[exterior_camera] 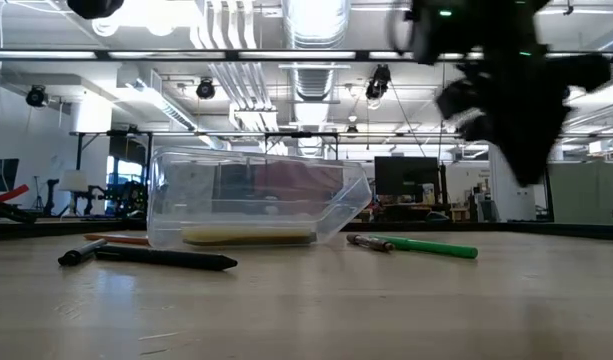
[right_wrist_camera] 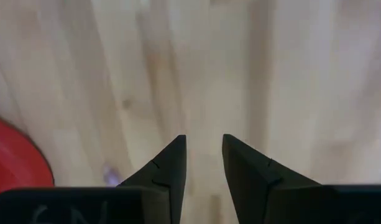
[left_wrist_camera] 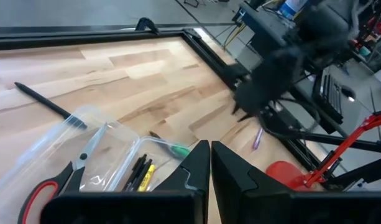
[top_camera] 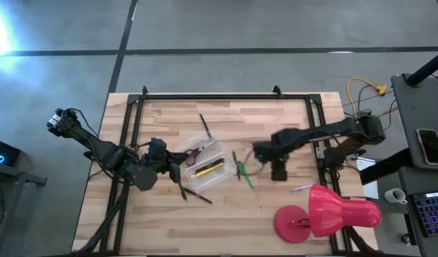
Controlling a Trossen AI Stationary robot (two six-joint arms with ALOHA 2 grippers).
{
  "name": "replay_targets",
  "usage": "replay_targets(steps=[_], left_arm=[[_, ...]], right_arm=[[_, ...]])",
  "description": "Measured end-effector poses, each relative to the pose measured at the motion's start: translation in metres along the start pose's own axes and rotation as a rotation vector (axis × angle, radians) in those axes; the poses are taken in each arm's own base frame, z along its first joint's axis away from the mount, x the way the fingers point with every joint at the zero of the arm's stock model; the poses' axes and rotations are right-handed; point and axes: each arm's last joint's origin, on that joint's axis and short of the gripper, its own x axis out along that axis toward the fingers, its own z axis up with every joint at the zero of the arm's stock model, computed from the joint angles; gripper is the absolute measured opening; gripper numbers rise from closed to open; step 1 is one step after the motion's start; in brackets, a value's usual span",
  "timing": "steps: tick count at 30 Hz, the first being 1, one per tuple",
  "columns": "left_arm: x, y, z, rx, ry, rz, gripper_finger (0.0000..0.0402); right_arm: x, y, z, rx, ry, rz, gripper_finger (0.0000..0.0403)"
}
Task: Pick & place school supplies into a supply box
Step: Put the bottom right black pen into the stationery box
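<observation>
My right gripper (top_camera: pixel 279 171), jaws spread and empty, hangs above the surface. The green pen (top_camera: pixel 244 173) lies at its nine o'clock, outside the supply box (top_camera: pixel 199 165); descending off-line, I'd knock it away. Left gripper (left_wrist_camera: pixel 210 163), jaws pressed together, waits beside the box.

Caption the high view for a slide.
Clear supply box holds scissors and pens; green pen lies on the table as the empty, open right gripper hovers beside it.

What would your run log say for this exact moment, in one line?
left end effector: shut, by clear plastic box | right end effector: open, empty, above bare wood | green pen: on table
</observation>
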Motion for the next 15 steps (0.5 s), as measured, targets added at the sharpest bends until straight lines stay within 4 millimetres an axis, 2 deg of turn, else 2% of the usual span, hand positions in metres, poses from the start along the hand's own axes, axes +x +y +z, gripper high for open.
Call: replay_targets(steps=[4, 8, 15], left_arm=[[0.002, 0.002, -0.004, 0.002, 0.001, 0.002, 0.0000], [0.006, 0.006, -0.010, 0.003, 0.002, 0.002, 0.0000], [0.012, 0.010, -0.021, -0.033, -0.007, -0.024, 0.0000]], right_arm=[[0.020, 0.019, -0.032, 0.011, 0.060, -0.021, 0.0098], [0.036, 0.039, -0.059, -0.022, 0.117, -0.054, 0.0122], [0.048, 0.068, -0.084, -0.111, 0.120, -0.100, 0.0181]])
